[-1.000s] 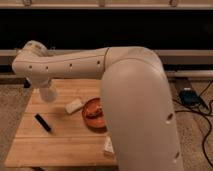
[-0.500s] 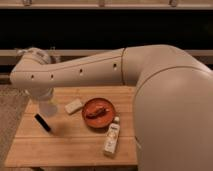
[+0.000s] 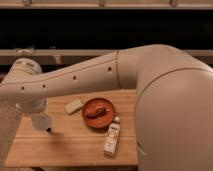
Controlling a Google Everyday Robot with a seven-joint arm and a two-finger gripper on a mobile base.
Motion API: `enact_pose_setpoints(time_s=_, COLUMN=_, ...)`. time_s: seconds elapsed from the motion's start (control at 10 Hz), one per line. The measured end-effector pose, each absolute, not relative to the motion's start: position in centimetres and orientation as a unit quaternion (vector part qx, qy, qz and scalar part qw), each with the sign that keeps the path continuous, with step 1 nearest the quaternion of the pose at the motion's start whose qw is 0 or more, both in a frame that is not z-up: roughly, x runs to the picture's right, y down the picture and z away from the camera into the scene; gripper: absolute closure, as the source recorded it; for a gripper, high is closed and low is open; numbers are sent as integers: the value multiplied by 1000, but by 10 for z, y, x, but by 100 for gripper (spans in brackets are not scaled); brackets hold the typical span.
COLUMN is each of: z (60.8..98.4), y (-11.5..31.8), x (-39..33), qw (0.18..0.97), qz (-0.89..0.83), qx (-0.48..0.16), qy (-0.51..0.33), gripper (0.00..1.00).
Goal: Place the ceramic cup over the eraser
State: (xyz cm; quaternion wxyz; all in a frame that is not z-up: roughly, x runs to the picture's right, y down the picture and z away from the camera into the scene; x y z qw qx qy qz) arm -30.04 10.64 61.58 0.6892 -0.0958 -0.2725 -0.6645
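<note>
- Now the arm has swung further left than half a second back; its wrist end sits over the left part of the wooden table [image 3: 75, 145].
- Ceramic cup [image 3: 41, 121] hangs under the wrist, mouth down from what I can see, right where the eraser [image 3: 48, 130] lay a moment ago.
- Only a small dark tip of the eraser shows at the cup's lower right edge; the bar was in full view before.
- Gripper [image 3: 35, 111] is mostly hidden behind the arm; I take it as clamped on the cup.
- My read: cup is over the eraser, release not yet done. Can't tell if the rim touches the table.
- Cream block [image 3: 74, 105], red bowl [image 3: 99, 112] and bottle [image 3: 112, 138] haven't shifted, well clear.
</note>
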Motion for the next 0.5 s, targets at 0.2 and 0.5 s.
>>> enact_pose_setpoints(time_s=0.2, z=623, y=105, x=-320, qw=681, qz=-674, qx=-92, qy=-271, gripper=100)
enact_pose_setpoints(time_s=0.5, z=635, y=99, x=-336, qw=681, qz=-677, qx=-91, qy=-263, gripper=100)
